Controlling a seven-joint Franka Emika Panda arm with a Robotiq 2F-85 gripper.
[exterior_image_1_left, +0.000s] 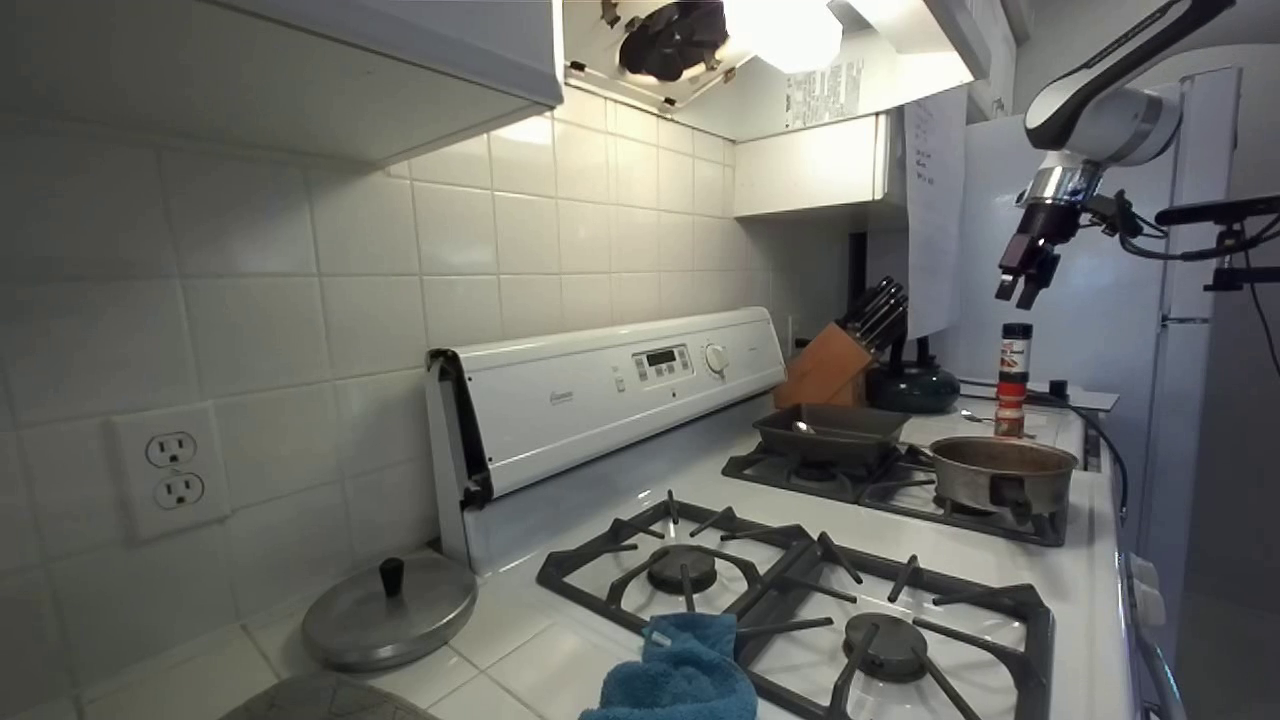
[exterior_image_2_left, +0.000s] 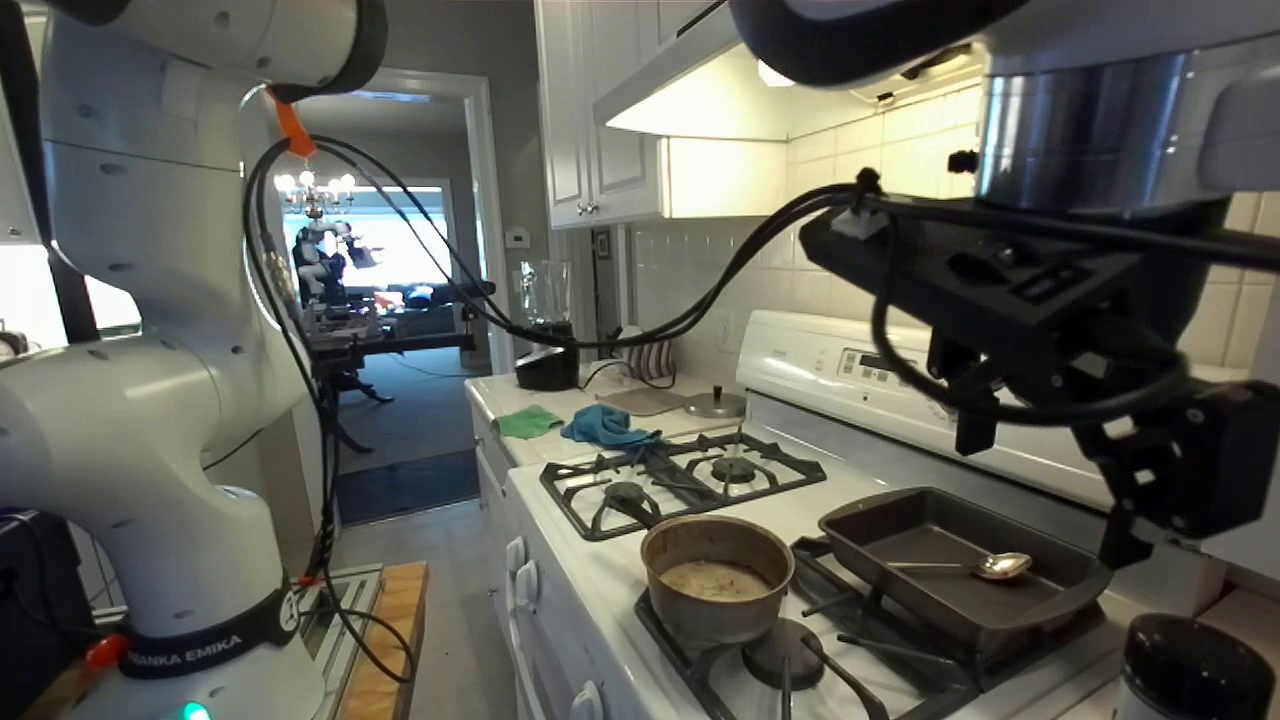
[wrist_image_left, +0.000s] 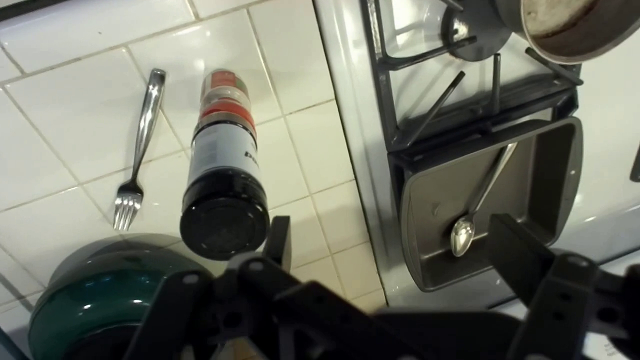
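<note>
My hand (exterior_image_1_left: 1016, 290) hangs released and empty, fingers (wrist_image_left: 520, 252) spread, higher than a stack of jars (exterior_image_1_left: 1012, 380) standing on the tiled table (wrist_image_left: 60, 125) between a fork (wrist_image_left: 142, 135) and the stove (wrist_image_left: 365, 150); in the wrist view, the stack lies outside my fingers. I judge this an approach: gripping the black-capped top jar (exterior_image_1_left: 1014, 350) would call for shifting sideways, then lowering. Its label (wrist_image_left: 220, 147) is illegible; my base band (exterior_image_2_left: 205, 645) reads FRANKA EMIKA.

White tiled wall (exterior_image_1_left: 455, 230), lit range hood (exterior_image_2_left: 700, 100); chandelier (exterior_image_2_left: 314, 203) beyond doorway (exterior_image_2_left: 484, 150), dark-blue mat (exterior_image_2_left: 410, 487) on floor (exterior_image_2_left: 455, 565).
</note>
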